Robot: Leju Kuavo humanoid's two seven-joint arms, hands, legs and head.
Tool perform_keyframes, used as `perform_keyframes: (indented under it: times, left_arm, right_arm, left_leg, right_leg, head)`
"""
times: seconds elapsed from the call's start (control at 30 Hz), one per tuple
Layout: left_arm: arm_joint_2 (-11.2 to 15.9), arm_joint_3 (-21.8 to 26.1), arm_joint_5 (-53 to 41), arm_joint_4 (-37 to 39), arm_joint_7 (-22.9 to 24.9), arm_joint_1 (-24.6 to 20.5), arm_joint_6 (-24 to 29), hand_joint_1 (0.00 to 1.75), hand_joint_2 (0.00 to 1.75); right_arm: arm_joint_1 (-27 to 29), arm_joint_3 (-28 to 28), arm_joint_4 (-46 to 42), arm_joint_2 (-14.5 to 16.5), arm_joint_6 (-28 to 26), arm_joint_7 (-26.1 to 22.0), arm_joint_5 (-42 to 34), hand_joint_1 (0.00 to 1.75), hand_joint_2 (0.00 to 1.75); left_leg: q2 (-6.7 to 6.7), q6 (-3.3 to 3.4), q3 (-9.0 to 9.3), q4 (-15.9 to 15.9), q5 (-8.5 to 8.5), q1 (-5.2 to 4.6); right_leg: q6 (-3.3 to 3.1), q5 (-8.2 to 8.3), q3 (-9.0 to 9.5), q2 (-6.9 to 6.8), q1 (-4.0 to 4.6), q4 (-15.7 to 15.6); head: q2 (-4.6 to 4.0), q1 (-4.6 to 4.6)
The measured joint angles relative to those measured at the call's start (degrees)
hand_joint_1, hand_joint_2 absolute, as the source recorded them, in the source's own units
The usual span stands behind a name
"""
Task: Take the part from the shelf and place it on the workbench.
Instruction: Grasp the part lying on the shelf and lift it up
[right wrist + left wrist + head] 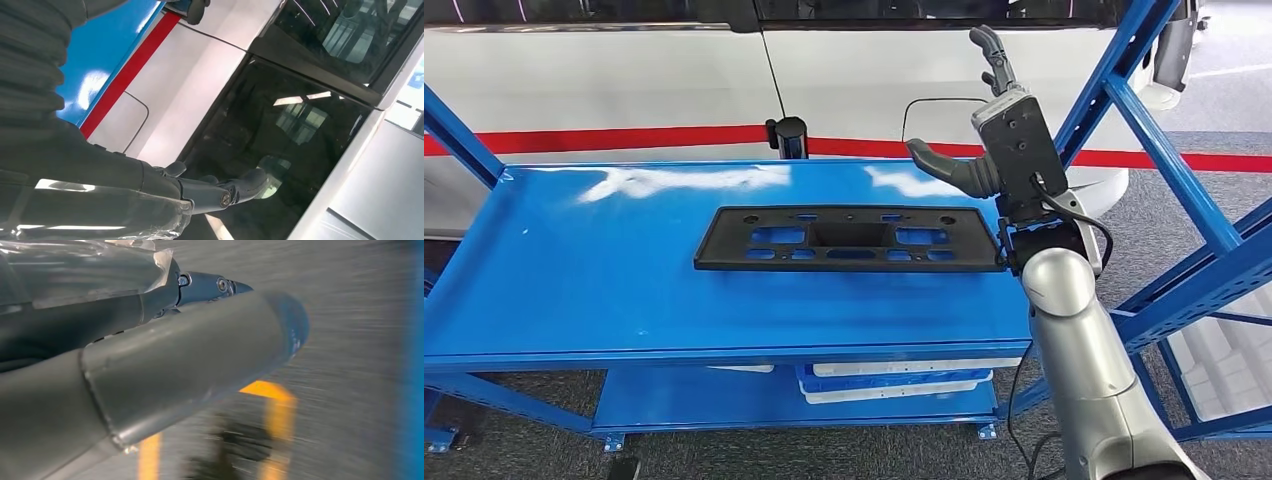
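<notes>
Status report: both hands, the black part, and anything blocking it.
Right hand open, raised above the part's end. Left hand hanging, state unclear. Black part flat on blue shelf, untouched. Nothing blocking.

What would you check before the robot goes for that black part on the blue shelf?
1. Part lies flat on the shelf, nothing on top: ok.
2. Right hand holds nothing, fingers apart: ok.
3. Right hand on the part: not ok; it is raised above the part's right end, not touching.
4. Path from hand down to part free: ok, though the shelf's slanted brace is close beside the arm.
5. Left hand free: cannot tell, its view is blurred.
6. Workbench ready for the part: cannot tell.
</notes>
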Motion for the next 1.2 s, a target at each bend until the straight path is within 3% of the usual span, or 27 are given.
perform_keyframes:
  times: [0.13,0.5,0.67,0.9,1.2]
  left_arm:
    - [0.19,0.64,1.3,2.52,7.58,2.92,-0.77,0.0,0.0]
    - [0.55,2.02,2.33,4.91,13.69,4.83,-3.13,0.0,0.0]
    - [2.63,1.75,0.88,5.17,16.0,5.46,-4.4,0.0,0.0]
    - [4.26,1.16,0.22,5.17,16.14,5.54,-3.16,0.0,0.0]
    - [4.49,0.36,0.32,5.09,12.66,5.53,-0.95,0.0,0.0]
  right_arm:
    - [-0.03,0.48,0.39,1.13,0.01,0.02,0.14,0.0,1.75]
    - [-2.94,4.29,3.72,3.83,0.9,-1.02,-2.07,0.0,1.75]
    - [-4.19,8.92,5.06,4.74,1.28,-1.05,-2.73,0.0,1.75]
    - [-3.02,19.17,5.33,5.52,2.65,-0.92,0.43,0.0,1.75]
    - [-1.13,26.71,6.43,5.75,4.29,-0.85,6.22,0.0,1.75]
  left_leg:
    - [-0.1,0.14,0.02,-0.01,-0.1,-0.01]
    - [-0.16,0.33,0.3,-0.01,0.0,0.13]
    - [-0.08,0.23,0.35,-0.02,-0.07,0.3]
    - [-0.11,-0.11,0.69,-0.03,-0.3,0.53]
    - [-0.12,-0.2,0.7,-0.03,-0.37,0.52]
  right_leg:
    - [0.04,-0.17,-0.42,-0.1,-0.05,-0.16]
    - [0.37,-0.05,0.3,-0.24,-0.01,-0.12]
    - [0.31,-0.1,0.26,-0.27,0.09,-0.11]
    - [0.03,-0.44,0.12,-0.28,0.18,-0.12]
    - [0.05,-0.47,0.14,-0.27,0.18,-0.11]
  head:
    - [0.0,0.01]
    - [0.0,0.0]
    - [0.0,-0.01]
    - [0.0,0.02]
    - [0.0,0.02]
